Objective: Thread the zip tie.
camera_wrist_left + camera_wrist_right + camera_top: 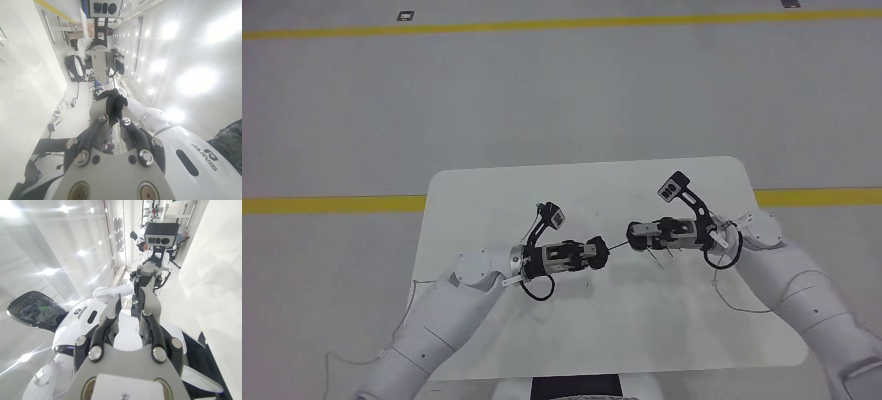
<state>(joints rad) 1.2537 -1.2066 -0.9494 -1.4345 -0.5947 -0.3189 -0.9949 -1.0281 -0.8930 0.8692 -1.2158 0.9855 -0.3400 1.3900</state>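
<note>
The left gripper [113, 95], closest to its own wrist camera, has its fingers pressed together on the black zip tie [115, 108]. Seen from above, it hangs over the middle of the white table [692, 330], pointing right. The tie runs as a thin dark line to the right gripper [633, 238], just to the right and slightly farther; that gripper is slightly apart
</note>
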